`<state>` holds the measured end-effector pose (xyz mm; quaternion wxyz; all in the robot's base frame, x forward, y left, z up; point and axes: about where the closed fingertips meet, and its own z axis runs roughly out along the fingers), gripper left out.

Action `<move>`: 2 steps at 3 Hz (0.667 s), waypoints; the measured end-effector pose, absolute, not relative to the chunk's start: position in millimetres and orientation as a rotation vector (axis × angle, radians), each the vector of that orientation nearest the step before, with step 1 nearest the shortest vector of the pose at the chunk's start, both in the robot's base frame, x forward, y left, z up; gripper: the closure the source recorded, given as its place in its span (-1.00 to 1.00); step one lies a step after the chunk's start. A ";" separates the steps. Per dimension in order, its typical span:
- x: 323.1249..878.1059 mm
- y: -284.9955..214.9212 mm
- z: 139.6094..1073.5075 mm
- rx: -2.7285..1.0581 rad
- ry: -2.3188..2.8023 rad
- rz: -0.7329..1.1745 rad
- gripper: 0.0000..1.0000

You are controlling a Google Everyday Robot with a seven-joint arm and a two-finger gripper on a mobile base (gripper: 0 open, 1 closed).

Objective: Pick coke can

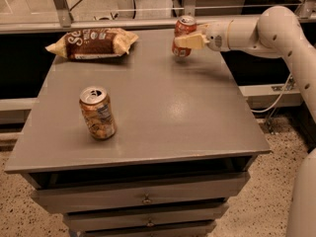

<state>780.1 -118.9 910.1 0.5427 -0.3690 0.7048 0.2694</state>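
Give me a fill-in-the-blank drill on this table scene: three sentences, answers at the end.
1. The gripper has its jaws shut on the coke can at the far ____ side of the table.
2. The snack bag lies at the table's far ____ corner.
3. The orange-gold can stands ____ near the front, apart from the gripper.
Missing words: right; left; upright.
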 end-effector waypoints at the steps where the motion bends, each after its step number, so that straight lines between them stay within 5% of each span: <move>1: 736.6 -96.4 937.0 -0.962 1.596 0.738 1.00; 2: 737.7 -96.3 936.3 -0.961 1.597 0.736 1.00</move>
